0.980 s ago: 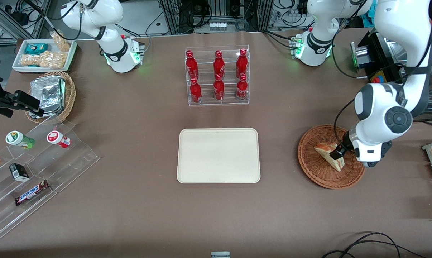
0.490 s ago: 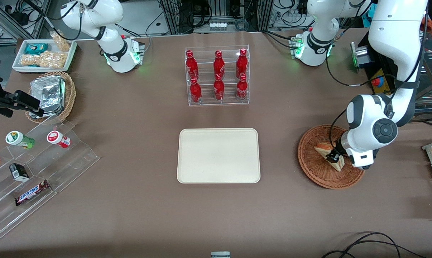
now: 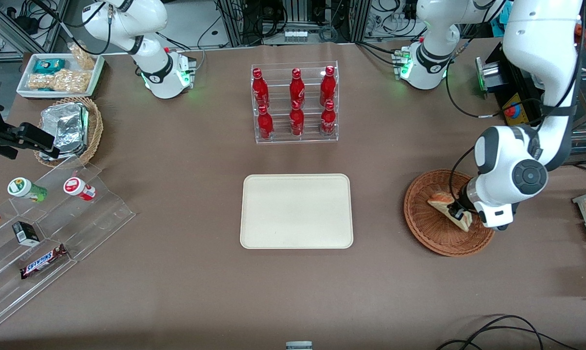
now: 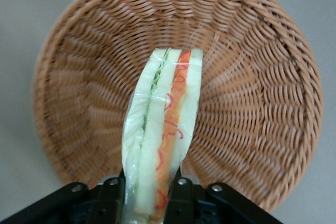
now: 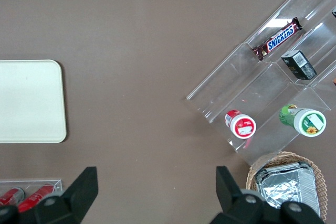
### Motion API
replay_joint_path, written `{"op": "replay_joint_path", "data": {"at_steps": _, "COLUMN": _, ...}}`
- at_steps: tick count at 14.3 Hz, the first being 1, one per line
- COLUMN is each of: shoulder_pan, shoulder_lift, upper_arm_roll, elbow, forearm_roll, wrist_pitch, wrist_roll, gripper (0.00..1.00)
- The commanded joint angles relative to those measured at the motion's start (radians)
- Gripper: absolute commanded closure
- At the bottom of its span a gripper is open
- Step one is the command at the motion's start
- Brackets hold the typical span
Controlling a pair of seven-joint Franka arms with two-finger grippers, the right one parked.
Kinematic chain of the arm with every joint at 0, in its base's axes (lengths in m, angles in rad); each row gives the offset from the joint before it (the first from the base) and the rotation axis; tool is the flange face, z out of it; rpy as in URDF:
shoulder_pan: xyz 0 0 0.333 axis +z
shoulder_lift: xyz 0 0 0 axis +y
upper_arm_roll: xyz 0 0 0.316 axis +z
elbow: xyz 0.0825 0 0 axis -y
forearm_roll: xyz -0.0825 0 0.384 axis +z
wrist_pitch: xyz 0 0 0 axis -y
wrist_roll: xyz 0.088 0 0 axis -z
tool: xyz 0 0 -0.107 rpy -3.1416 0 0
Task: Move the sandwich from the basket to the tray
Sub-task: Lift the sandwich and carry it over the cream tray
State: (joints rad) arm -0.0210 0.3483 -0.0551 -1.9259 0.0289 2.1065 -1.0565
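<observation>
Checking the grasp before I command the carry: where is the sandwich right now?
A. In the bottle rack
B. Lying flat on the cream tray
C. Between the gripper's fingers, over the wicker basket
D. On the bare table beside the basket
C: the left wrist view shows the gripper shut on the wrapped sandwich with the basket beneath it, and in the front view the tray holds nothing.

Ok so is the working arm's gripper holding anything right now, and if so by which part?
Yes. The gripper, inside the basket, is shut on the sandwich, its fingers pinching the two bread faces near the middle of the wedge.
</observation>
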Motion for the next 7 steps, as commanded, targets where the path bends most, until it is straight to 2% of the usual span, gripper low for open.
{"op": "replay_joint_path", "data": {"at_steps": 1, "shoulder_pan": -0.039, "shoulder_lift": -0.022, "upper_arm_roll": -0.040, "elbow": 0.117, "forearm_roll": 0.013, "wrist_pitch": -0.198, "wrist_roll": -0.002, "gripper": 0.93}}
{"op": "replay_joint_path", "data": {"at_steps": 4, "shoulder_pan": -0.103, "shoulder_lift": -0.012, "upper_arm_roll": -0.075, "elbow": 0.136, "forearm_roll": -0.012, "wrist_pitch": -0.211, "wrist_roll": 0.065, "gripper": 0.94}}
{"op": "replay_joint_path", "data": {"at_steps": 7, "shoulder_pan": -0.166, "shoulder_lift": 0.096, "upper_arm_roll": -0.179, "elbow": 0.204, "forearm_roll": -0.012, "wrist_pitch": -0.099, "wrist_roll": 0.174, "gripper": 0.99}}
